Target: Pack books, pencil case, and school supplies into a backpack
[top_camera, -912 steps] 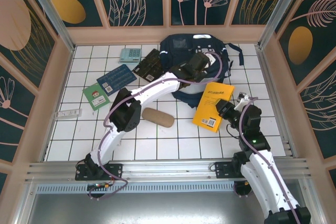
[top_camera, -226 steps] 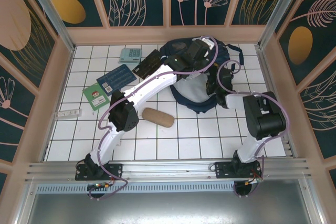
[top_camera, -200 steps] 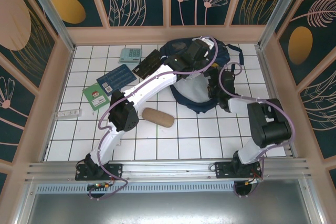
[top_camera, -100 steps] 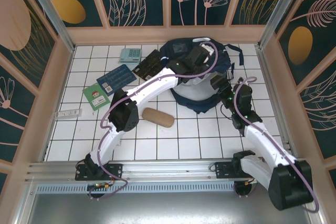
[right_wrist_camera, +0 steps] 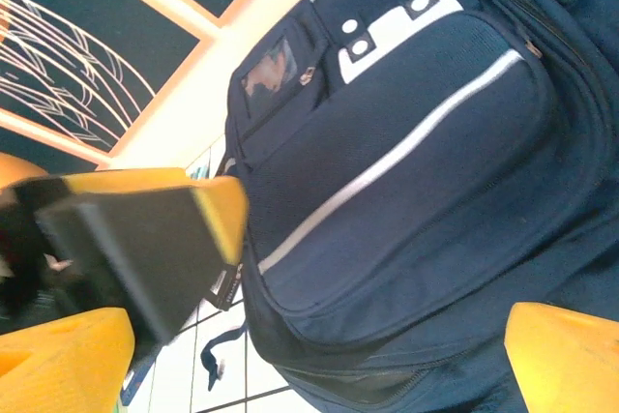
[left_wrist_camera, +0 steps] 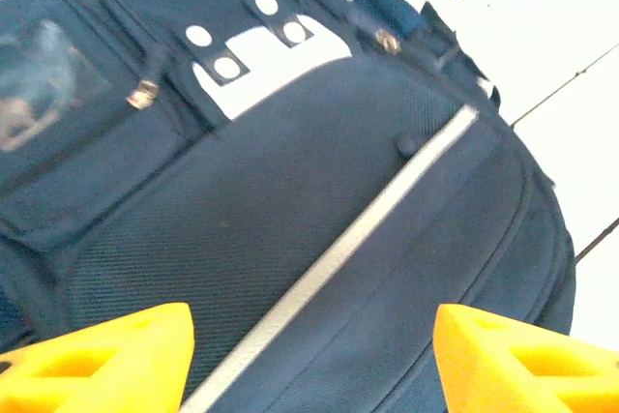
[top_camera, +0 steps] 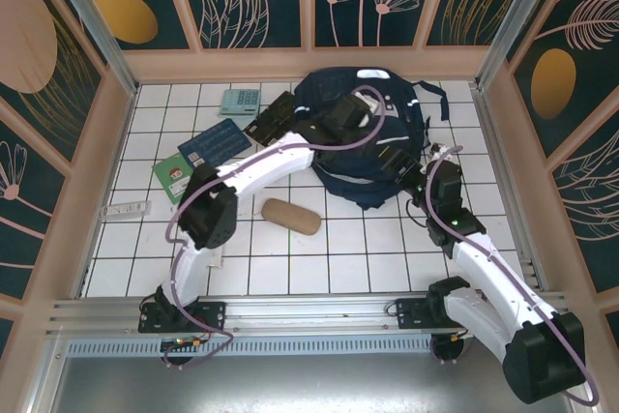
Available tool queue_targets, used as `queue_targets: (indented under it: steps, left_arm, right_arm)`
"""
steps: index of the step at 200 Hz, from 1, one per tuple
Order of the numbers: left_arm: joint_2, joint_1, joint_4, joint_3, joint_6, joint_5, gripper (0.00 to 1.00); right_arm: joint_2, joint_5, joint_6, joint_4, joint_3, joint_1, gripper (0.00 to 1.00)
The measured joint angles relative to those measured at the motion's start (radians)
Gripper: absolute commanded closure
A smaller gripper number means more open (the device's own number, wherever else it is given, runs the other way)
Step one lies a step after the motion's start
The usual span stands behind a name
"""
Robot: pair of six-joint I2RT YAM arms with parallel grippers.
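Note:
The navy backpack lies at the back middle of the table with its white-striped front up. My left gripper hovers over its left part, open, with only the fabric between its yellow fingertips. My right gripper is open at the pack's near right edge, facing the pack's front. To the left lie the black book with gold pattern, the blue book and the small green book. The tan pencil case lies near the middle. The teal calculator and the white packet are farther left.
Dark patterned walls close in the white tiled table on the left, back and right. The backpack's dark straps trail toward the back right. The left gripper's yellow and black finger crosses the left of the right wrist view.
The yellow book, earlier on the tiles by the right gripper, is gone from sight. The left gripper has opened but is still over the backpack's top. The right arm now reaches a little farther back than at first.

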Motion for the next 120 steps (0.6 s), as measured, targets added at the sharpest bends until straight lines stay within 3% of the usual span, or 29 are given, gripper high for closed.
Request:
queue_targets:
  steps: [46, 120]
  left_arm:
    - [-0.162, 0.171, 0.117, -0.155, -0.045, 0.005, 0.32]
    - [-0.119, 0.423, 0.253, -0.336, -0.133, 0.006, 0.37]
  right_arm:
    - [0.12, 0.043, -0.036, 0.018, 0.098, 0.105, 0.01]
    - [0.548, 0.084, -0.084, 0.104, 0.37, 0.309, 0.02]
